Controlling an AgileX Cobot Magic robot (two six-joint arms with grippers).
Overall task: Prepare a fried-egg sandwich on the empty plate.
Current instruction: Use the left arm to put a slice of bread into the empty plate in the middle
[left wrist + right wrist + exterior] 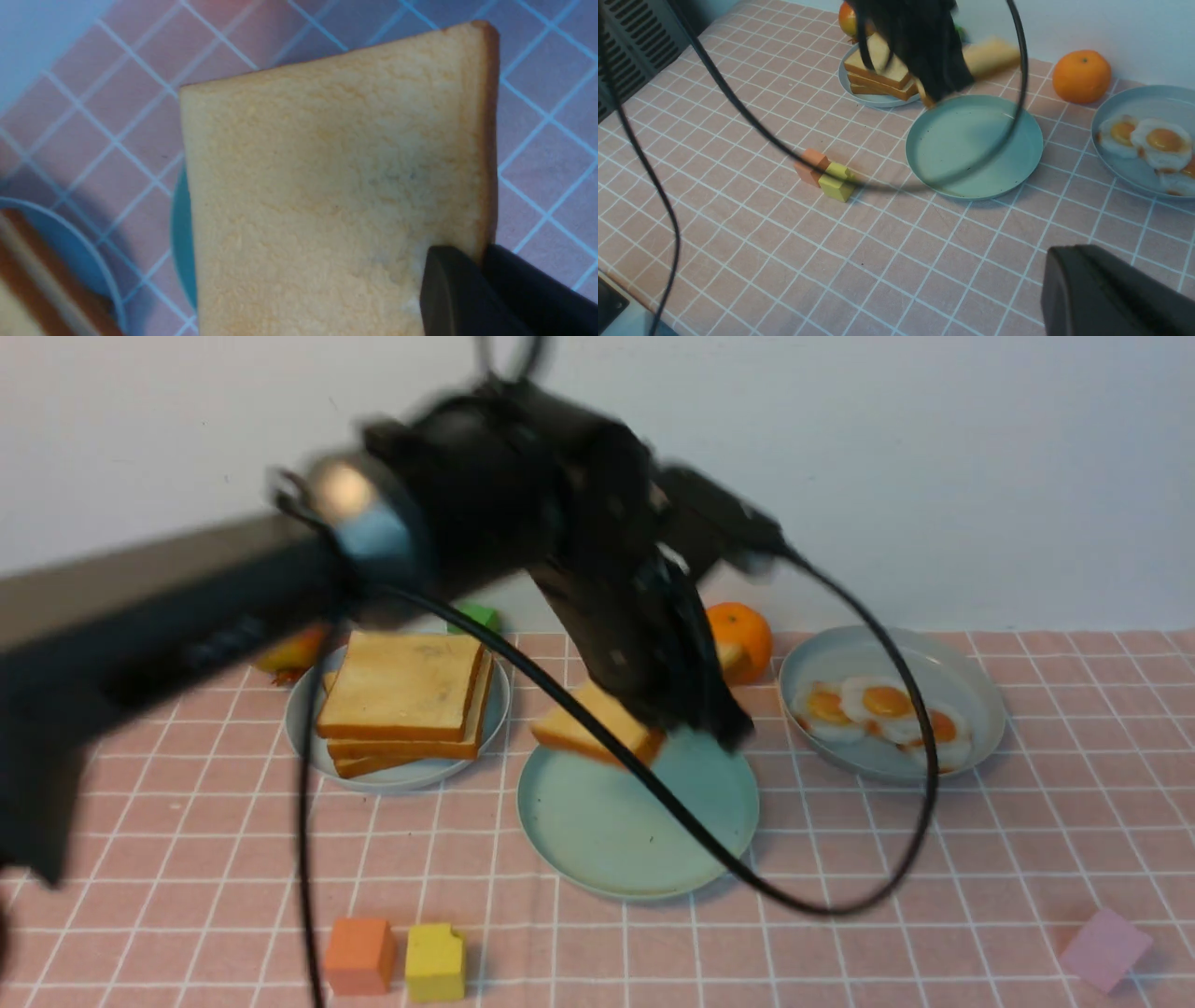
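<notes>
My left gripper (691,719) is shut on one corner of a toast slice (593,723) and holds it tilted just above the far edge of the empty mint-green plate (635,821). In the left wrist view the slice (336,186) fills the frame, pinched at its crust by the gripper (481,254), with a sliver of the plate (180,233) beneath. More toast slices (401,695) are stacked on a paler plate (392,775). Fried eggs (878,705) lie in a grey-blue dish (980,700). My right gripper (1069,261) is shut and empty, above the cloth near the front.
An orange (742,639) sits behind the plate. An orange cube (359,954) and a yellow cube (435,961) stand at the front left, a pink block (1102,947) at the front right. The left arm's black cable (840,896) loops over the mint-green plate.
</notes>
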